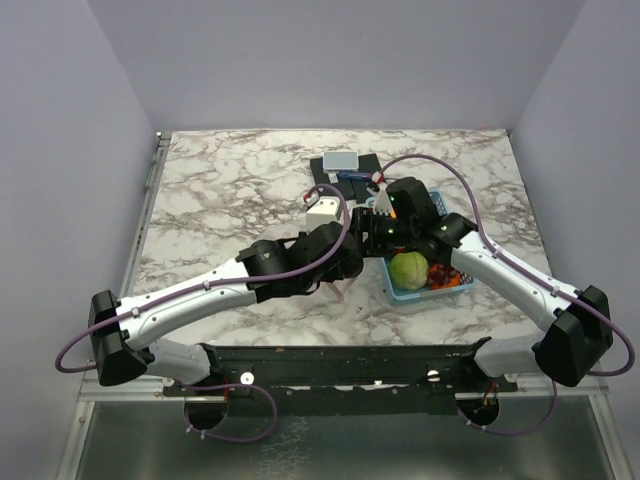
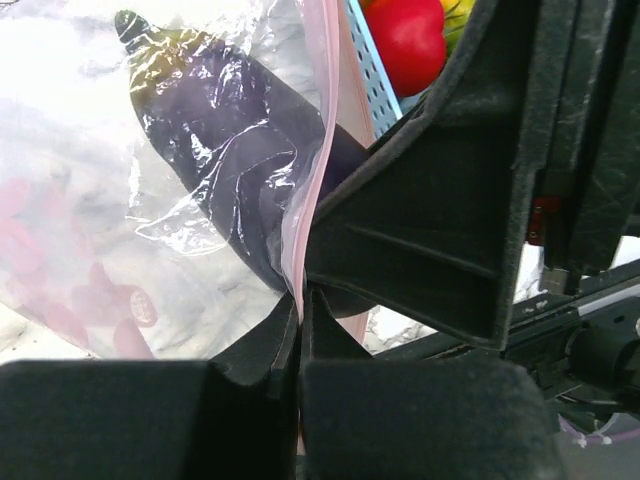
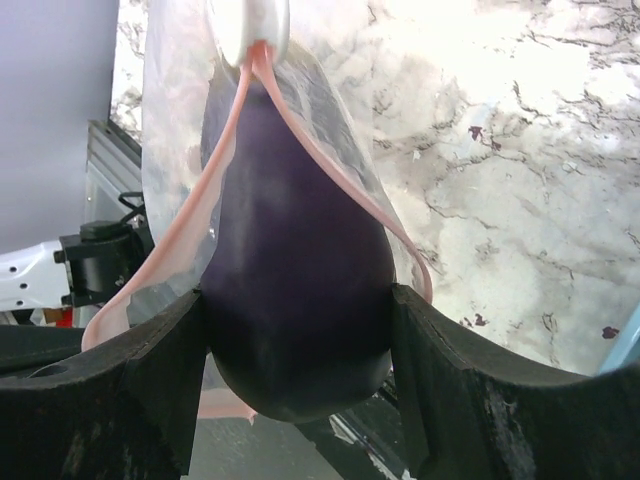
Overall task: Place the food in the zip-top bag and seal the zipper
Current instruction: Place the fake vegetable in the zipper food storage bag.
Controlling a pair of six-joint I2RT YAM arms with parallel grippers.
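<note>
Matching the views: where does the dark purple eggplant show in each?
Top external: not visible; arms cover it.
Left wrist: eggplant upper centre, seen through the bag.
Right wrist: centre, between the right gripper's fingers.
Shared landmark: pink zipper, in both wrist views.

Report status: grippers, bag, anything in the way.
Left gripper pinching zip-top bag at its zipper. Right gripper holding purple eggplant in the bag mouth. Cabbage in basket. No obstruction seen.

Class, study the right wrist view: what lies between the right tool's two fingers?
A dark purple eggplant, held by the right tool, its end inside the open zip-top bag; the right wrist view shows it.
</note>
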